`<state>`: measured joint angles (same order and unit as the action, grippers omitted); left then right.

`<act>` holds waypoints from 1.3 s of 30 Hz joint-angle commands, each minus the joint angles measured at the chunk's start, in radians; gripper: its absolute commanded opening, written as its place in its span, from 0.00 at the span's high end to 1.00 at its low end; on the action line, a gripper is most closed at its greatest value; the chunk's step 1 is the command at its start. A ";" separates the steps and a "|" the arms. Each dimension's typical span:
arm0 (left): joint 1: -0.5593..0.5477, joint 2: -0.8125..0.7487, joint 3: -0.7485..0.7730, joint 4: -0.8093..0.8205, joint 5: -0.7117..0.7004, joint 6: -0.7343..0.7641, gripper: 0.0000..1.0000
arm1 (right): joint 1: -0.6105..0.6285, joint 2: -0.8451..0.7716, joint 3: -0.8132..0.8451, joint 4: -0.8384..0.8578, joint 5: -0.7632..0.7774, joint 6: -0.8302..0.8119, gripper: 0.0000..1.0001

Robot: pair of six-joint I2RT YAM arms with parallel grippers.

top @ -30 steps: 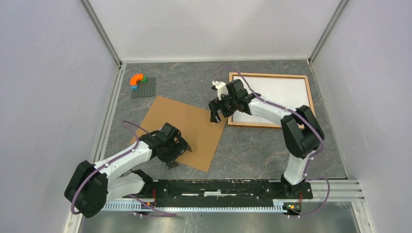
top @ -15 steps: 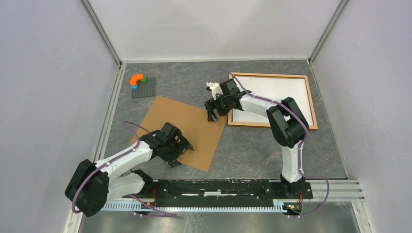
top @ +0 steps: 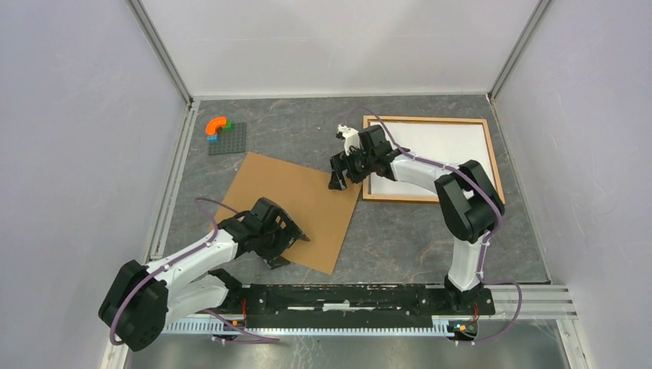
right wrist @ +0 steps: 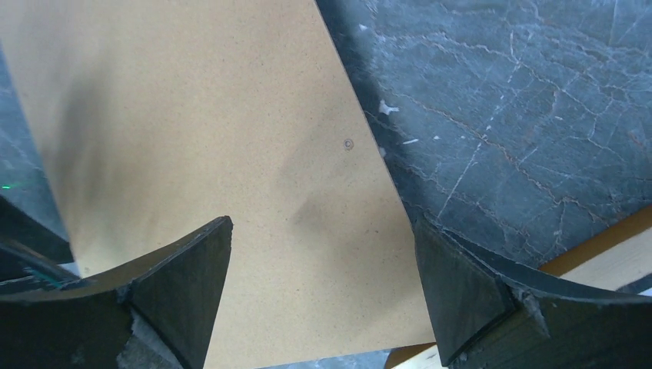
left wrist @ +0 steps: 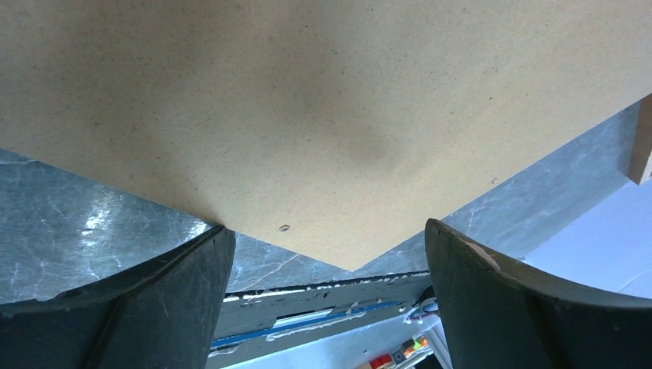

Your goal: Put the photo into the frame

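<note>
The frame (top: pixel 427 120) of light wood lies flat at the back right, and a white sheet (top: pixel 438 154) fills its inside; I cannot tell if that is the photo. A brown backing board (top: pixel 296 204) lies askew at the table's middle. My right gripper (top: pixel 344 181) hovers open over the board's right corner (right wrist: pixel 231 115), next to the frame's left edge (right wrist: pixel 607 231). At the board's near edge (left wrist: pixel 307 115), my left gripper (top: pixel 291 247) stands open with its fingers astride the near corner. Neither holds anything.
A grey studded baseplate (top: pixel 228 140) with an orange curved brick (top: pixel 217 123) sits at the back left. Enclosure walls stand on three sides. The arms' black mounting rail (top: pixel 346 296) runs along the near edge.
The right gripper swung a little left, then came back right over the board's corner, jaws slightly narrower. The left gripper edged slightly nearer. The board shifted only a trace.
</note>
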<state>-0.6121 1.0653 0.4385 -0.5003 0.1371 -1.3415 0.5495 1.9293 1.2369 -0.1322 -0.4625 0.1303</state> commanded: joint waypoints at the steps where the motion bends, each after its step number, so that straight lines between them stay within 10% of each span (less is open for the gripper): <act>1: 0.000 -0.018 -0.072 0.114 -0.083 0.012 0.00 | 0.056 -0.124 -0.065 0.004 -0.243 0.154 0.09; 17: 0.000 0.085 0.032 0.138 -0.057 0.087 0.00 | -0.026 -0.155 -0.121 -0.042 -0.093 0.072 0.08; 28: 0.000 0.092 0.026 0.086 -0.067 0.101 0.00 | 0.033 -0.494 -0.244 -0.332 0.593 0.056 0.02; 39: 0.000 0.064 0.002 0.118 -0.038 0.151 0.00 | 0.044 -0.706 -0.825 0.468 0.092 0.537 0.02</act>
<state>-0.6132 1.1297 0.4679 -0.4084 0.1547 -1.2686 0.6052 1.2594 0.5419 -0.1013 -0.1799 0.4198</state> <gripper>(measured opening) 0.997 0.982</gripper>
